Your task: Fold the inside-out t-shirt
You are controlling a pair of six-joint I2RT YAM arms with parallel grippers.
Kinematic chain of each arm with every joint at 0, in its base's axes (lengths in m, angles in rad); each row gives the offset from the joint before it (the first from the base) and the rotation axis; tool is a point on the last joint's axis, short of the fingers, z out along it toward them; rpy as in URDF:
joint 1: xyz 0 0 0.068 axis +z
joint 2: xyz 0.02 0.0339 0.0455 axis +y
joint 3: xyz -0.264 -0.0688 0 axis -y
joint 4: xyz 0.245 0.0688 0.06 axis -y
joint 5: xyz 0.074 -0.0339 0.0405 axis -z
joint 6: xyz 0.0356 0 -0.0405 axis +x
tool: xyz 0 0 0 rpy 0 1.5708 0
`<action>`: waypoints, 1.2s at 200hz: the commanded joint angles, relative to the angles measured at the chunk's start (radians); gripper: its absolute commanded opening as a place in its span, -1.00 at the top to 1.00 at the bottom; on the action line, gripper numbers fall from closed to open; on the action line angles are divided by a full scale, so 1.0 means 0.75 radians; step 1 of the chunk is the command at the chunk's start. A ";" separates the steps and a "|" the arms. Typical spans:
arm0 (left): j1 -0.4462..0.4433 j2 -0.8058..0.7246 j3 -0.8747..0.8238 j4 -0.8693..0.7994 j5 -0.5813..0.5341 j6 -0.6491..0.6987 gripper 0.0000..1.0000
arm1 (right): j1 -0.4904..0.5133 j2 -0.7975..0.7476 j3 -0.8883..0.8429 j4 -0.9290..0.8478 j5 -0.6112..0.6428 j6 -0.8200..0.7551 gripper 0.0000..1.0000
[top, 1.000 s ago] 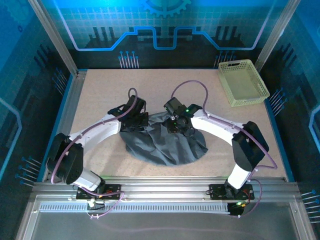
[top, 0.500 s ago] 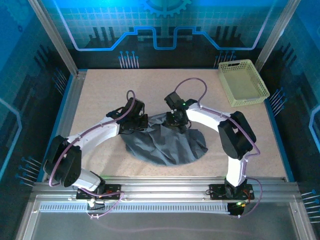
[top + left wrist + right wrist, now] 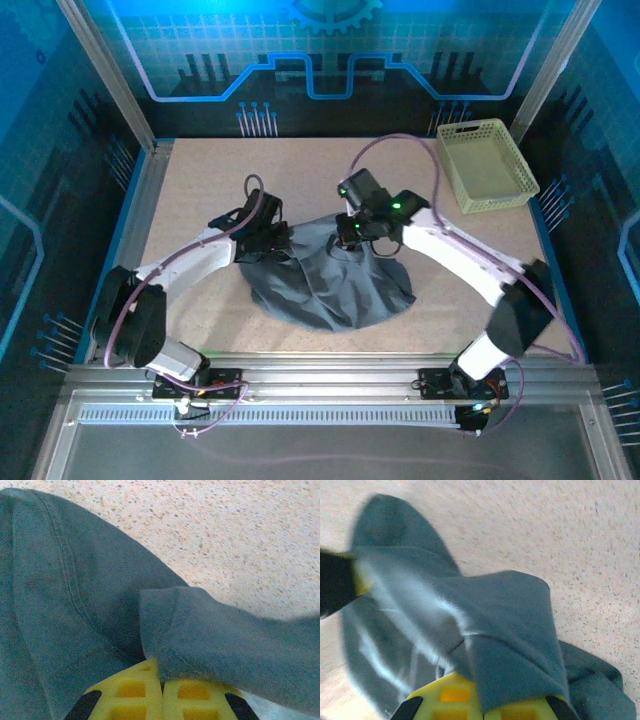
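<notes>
t-shirt point(image 3: 330, 285) in the middle of the table point(image 3: 200, 180), left gripper point(image 3: 272, 248) at its far-left edge, right gripper point(image 3: 350, 232) at its far edge; basket point(image 3: 487, 165) in the far-right corner, well apart

One dark grey t-shirt point(image 3: 335, 285) at the frame's centre, one pale yellow-green basket point(image 3: 486, 166) at upper right, one speckled table point(image 3: 200, 180), and two grippers: left gripper point(image 3: 270, 243), right gripper point(image 3: 352, 232)

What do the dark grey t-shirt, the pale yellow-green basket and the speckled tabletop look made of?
The dark slate-grey t-shirt: soft matte knit fabric, probably cotton jersey; it drapes, creases and shows stitched seams. The pale yellow-green basket: seemingly rigid moulded plastic with lattice walls. The speckled beige tabletop: hard, matte, stone-like or composite; unclear which.
</notes>
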State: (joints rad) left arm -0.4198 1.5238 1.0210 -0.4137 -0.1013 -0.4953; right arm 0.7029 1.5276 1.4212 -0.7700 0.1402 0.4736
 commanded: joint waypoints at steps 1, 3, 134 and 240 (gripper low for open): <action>0.040 0.097 0.094 -0.068 -0.040 0.002 1.00 | 0.013 -0.131 -0.012 -0.131 -0.138 -0.074 1.00; 0.043 0.105 0.103 -0.075 -0.043 0.001 1.00 | 0.013 -0.139 -0.017 -0.129 -0.156 -0.076 1.00; -0.531 -0.415 -0.267 0.405 0.042 -0.092 -0.43 | 0.021 -0.216 -0.168 0.147 -0.195 0.119 1.00; -0.554 -0.197 -0.344 0.515 0.024 -0.169 0.59 | -0.003 -0.323 -0.206 0.117 -0.093 0.117 1.00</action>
State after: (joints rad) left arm -0.8288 1.3788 0.8196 -0.0544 -0.0959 -0.6456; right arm 0.7357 1.3262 1.2671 -0.6704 0.0338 0.5465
